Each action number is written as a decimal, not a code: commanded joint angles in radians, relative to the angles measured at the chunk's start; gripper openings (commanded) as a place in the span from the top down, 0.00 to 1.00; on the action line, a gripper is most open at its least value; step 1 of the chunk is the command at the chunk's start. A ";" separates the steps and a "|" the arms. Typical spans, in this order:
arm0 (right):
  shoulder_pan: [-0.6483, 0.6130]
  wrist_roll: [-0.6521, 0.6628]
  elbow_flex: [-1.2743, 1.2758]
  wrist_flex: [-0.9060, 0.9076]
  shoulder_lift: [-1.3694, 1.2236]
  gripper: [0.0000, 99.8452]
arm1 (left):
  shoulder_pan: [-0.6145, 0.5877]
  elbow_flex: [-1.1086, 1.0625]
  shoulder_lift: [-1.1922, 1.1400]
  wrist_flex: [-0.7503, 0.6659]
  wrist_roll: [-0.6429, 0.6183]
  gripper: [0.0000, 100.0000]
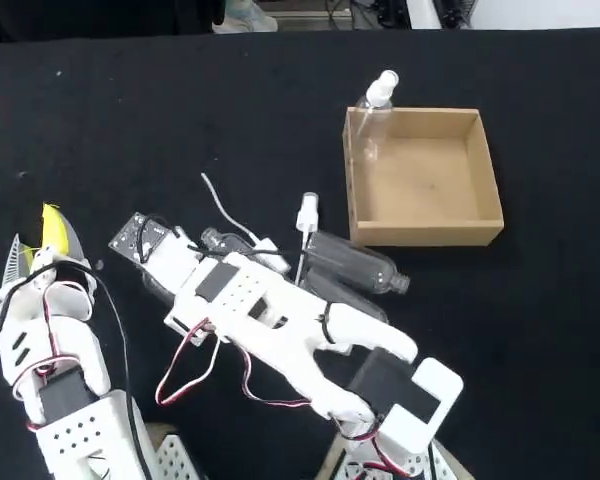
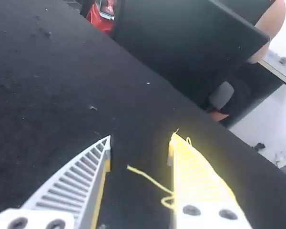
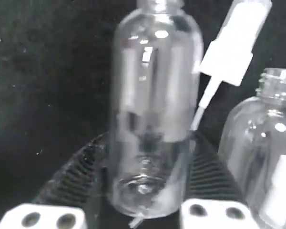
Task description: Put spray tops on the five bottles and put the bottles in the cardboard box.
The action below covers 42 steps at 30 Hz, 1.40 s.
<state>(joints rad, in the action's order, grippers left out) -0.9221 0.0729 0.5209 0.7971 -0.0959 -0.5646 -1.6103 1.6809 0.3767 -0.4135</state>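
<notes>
So far we count one finished bottle (image 1: 372, 120), which stands capped at the far corner of the cardboard box (image 1: 425, 235), apparently inside it. Our right gripper (image 3: 148, 138) is clamped around the base of an open-necked bottle (image 3: 152, 90), apart from the box, with a loose spray top (image 3: 234, 43) just beside it and another uncapped bottle (image 3: 260, 143) near. Our left gripper (image 2: 140, 137) hangs with jaws apart over the black table (image 1: 130, 120), holding nothing. We judge the task barely begun: three bottles remain to cap and box, though we cannot pick them all out
</notes>
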 commanded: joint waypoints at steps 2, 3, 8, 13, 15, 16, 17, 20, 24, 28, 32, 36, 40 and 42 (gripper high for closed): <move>0.072 0.012 -0.076 0.170 0.162 0.97 | -0.010 0.062 0.011 -0.017 -0.011 0.81; 0.100 0.032 -0.085 0.224 0.208 0.98 | -0.010 0.062 0.011 -0.017 -0.011 0.81; 0.249 0.149 -0.114 0.512 0.469 0.99 | -0.008 0.062 0.011 -0.017 -0.011 0.81; 0.442 0.299 -0.114 0.775 0.684 0.99 | -0.008 0.061 0.011 -0.017 -0.011 0.81; 0.569 0.371 -0.096 0.841 0.745 0.99 | -0.008 0.061 0.011 -0.017 -0.011 0.81; 0.644 0.413 -0.081 0.859 0.774 0.99 | -0.007 0.061 0.011 -0.017 -0.011 0.81; 0.730 0.459 -0.065 0.873 0.799 0.99 | -0.007 0.059 0.011 -0.017 -0.011 0.81; 1.020 0.624 -0.012 0.884 0.855 0.99 | 0.021 0.056 0.011 -0.015 -0.009 0.81; 1.421 0.870 0.056 0.852 0.892 0.99 | 0.094 0.033 0.011 -0.015 -0.003 0.81; 1.768 0.908 0.159 0.629 0.866 0.99 | 0.180 0.013 0.011 -0.017 0.094 0.81; 1.947 0.881 0.236 0.404 0.742 0.99 | 0.288 -0.012 0.009 -0.015 0.144 0.81; 1.982 0.875 0.216 0.330 0.559 0.98 | 0.435 -0.044 0.003 -0.015 0.232 0.81; 1.981 0.801 0.168 0.265 0.395 0.98 | 0.570 -0.074 0.005 -0.015 0.342 0.81; 1.978 0.793 0.142 0.258 0.317 0.98 | 0.608 -0.090 0.009 -0.017 0.388 0.81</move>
<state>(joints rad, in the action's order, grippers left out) 1.0403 0.8892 0.7480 1.0902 0.3000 -0.0537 -1.6763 1.6794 0.3767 -0.1250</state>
